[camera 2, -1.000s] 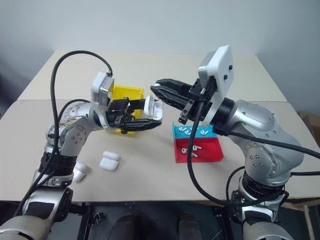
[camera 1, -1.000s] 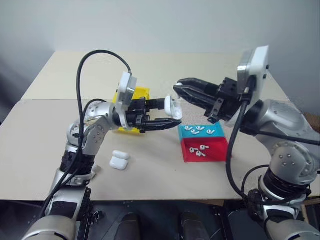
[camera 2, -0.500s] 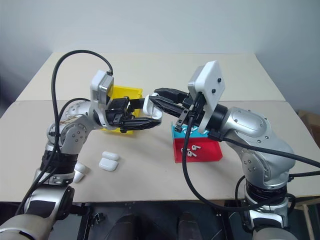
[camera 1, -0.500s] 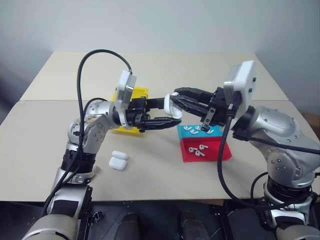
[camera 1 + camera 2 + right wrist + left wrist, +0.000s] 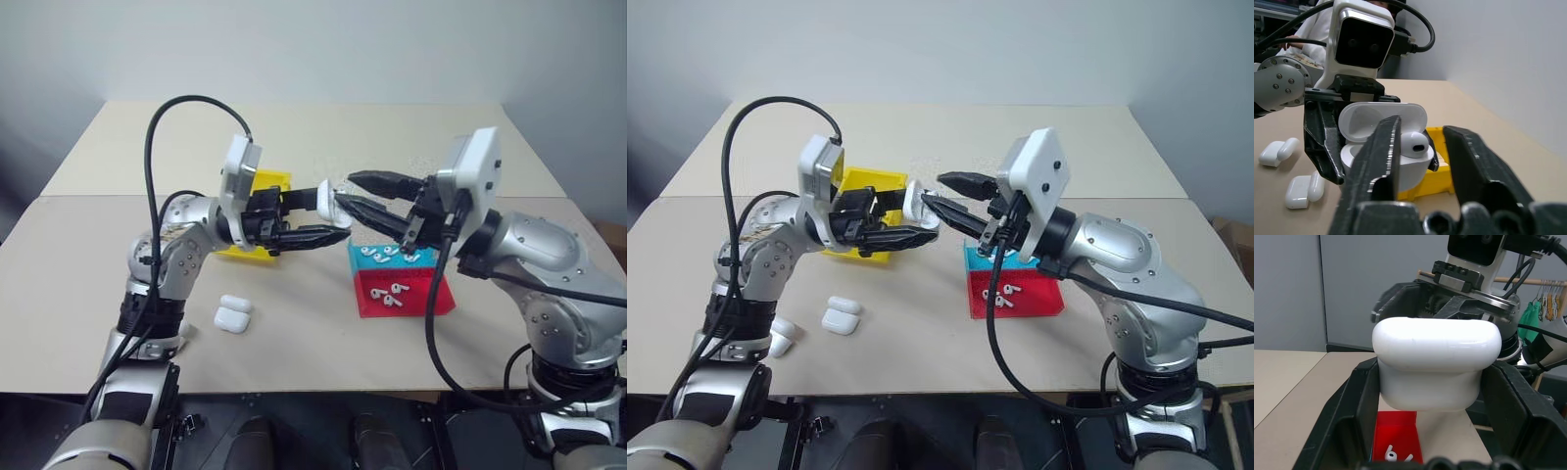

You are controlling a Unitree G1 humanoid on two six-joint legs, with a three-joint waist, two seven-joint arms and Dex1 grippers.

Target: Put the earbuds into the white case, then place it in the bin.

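Since a second ago, my right claw (image 5: 1420,147) has spread apart around an earbud (image 5: 1414,143) standing in the white case (image 5: 1436,364). My left claw (image 5: 312,217) clamps that case above the table, lid open toward the right claw.

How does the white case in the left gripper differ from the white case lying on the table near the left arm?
The held white case sits clamped between the left gripper's fingers above the table; the case on the table lies free.
The held case's lid is up, with an earbud sitting in it. The table case also lies hinged open, and I cannot tell whether it holds anything.
Both are glossy white and rounded, seemingly the same type.
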